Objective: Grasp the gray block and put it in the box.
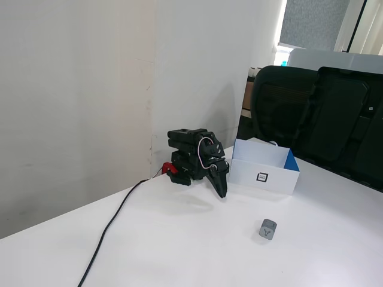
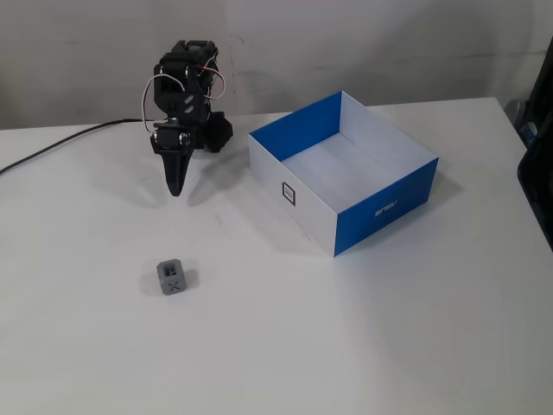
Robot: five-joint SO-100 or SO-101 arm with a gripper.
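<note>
Folded black arm, fingers pressed together and holding nothing, small gray rounded cube lying free on the white table.

In both fixed views, black two-finger gripper [image 1: 222,190] [image 2: 176,186] tapered to one closed point, aimed down at the white tabletop [image 1: 179,251] [image 2: 346,346], gripping nothing. Small gray rounded cube [image 2: 172,277] with a light mark on its face [image 1: 267,229] at about 6 o'clock from the fingertips in a fixed view, well apart, standing clear. Low white cardboard box [image 2: 371,212] with blue sides and a small black square mark at 3 o'clock from the gripper, open-topped, near the arm [image 1: 263,174]. Black cable [image 1: 111,227] trailing off toward 8 o'clock from the arm's base. Bare tabletop between fingertips and cube, likewise between cube and box; dark chairs [image 1: 317,113] past the far table edge.
</note>
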